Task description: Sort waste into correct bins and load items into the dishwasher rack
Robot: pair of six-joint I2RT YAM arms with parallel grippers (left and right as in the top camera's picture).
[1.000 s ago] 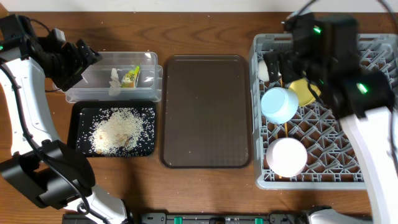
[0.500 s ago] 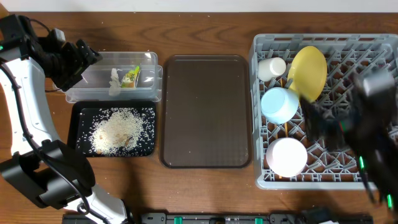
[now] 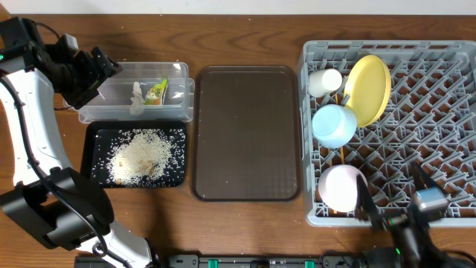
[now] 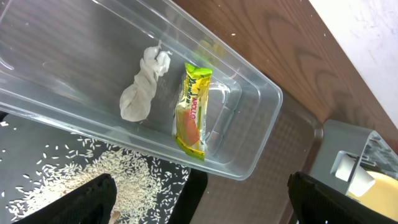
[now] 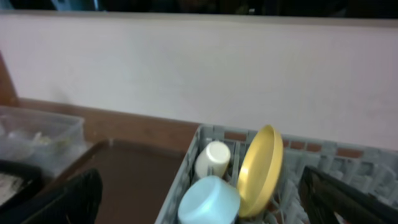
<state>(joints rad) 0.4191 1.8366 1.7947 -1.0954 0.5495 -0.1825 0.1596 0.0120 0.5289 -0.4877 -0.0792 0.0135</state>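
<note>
- A brown wooden worktop [image 3: 245, 223] meets a pale wall [image 5: 199, 74] at the far side.
- The grey dishwasher rack [image 3: 416, 112] sits at the right. In its left part, the yellow plate [image 3: 368, 89] stands on edge. The white cup [image 3: 325, 82] lies just left of it. The light blue bowl [image 3: 334, 125] is nearer, and the white bowl [image 3: 342, 187] is in the near-left corner.
- At the far left, the clear tub [image 3: 111, 112] holds the tissue [image 4: 144, 87] and the snack wrapper [image 4: 193, 112].
- The black tray [image 3: 97, 130], just nearer, carries the rice scraps [image 3: 137, 158].
- The brown serving tray [image 3: 245, 134] lies between the bins and the rack.
- The left hand [image 4: 200, 180] is beside the tub's left end, fingers spread and empty.
- The right hand [image 5: 200, 186] is at the near right, fingers wide apart and empty.
</note>
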